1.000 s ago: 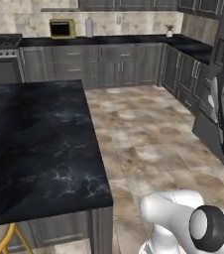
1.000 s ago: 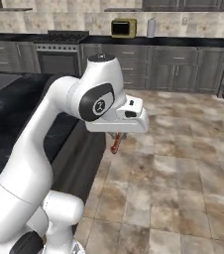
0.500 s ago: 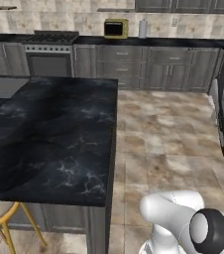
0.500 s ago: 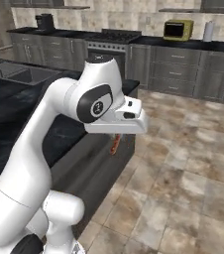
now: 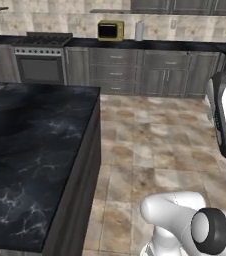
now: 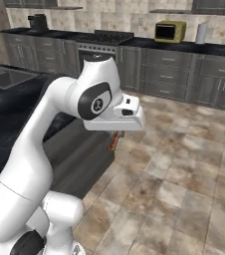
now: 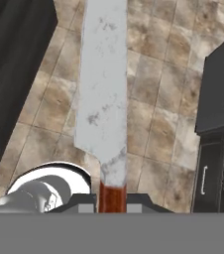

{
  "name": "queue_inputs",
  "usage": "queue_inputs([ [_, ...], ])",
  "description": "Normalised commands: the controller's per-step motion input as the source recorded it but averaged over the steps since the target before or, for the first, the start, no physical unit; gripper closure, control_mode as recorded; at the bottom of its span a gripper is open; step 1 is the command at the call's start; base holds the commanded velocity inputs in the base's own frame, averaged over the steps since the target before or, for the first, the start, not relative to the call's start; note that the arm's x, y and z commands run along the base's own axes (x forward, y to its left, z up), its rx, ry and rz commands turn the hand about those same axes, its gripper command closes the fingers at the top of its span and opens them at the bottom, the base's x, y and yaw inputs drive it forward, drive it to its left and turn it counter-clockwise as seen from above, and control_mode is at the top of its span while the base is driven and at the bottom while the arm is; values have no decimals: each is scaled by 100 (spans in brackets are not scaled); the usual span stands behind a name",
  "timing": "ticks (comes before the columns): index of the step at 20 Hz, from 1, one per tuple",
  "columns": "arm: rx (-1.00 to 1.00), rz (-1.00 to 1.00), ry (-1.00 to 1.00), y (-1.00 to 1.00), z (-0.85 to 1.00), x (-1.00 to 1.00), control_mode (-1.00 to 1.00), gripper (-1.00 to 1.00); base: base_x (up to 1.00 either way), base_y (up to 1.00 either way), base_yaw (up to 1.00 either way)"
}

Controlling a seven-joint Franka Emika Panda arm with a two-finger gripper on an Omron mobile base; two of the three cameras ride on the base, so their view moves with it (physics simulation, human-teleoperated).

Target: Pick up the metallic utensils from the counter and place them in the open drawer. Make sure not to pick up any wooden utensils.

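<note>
My gripper [image 7: 111,198] is shut on a knife [image 7: 104,89] with a red-brown handle and a broad, speckled silvery blade. In the hand view the blade runs away from the fingers over the tiled floor. From the right base view the hand hangs level in front of the arm, and the knife's reddish handle [image 6: 114,141] pokes out below it. The black marble counter [image 5: 35,150] of the island lies to the left, and its near stretch [image 6: 5,107] is bare. The open drawer and the wooden utensils are out of view.
Grey cabinets, a stove [image 5: 40,62] and a yellow microwave [image 5: 110,30] line the back wall. Tiled floor [image 5: 145,145] spreads between island and wall. Dark cabinet fronts [image 7: 218,124] stand at the right of the hand view.
The whole picture has shifted in both base views, so the base has moved. The arm keeps its pose with the knife still gripped.
</note>
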Motion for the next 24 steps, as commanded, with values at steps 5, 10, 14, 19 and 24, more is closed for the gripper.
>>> queue_inputs([
  [5,0,0,0,0,0,0,100,100,72,-51,-8],
  [10,0,0,0,0,0,0,100,100,100,0,-6],
  [14,0,0,0,0,0,0,100,100,100,0,-13],
  [19,0,0,0,0,0,0,100,100,100,20,-30],
  [24,0,0,0,0,0,0,100,100,100,42,-29],
])
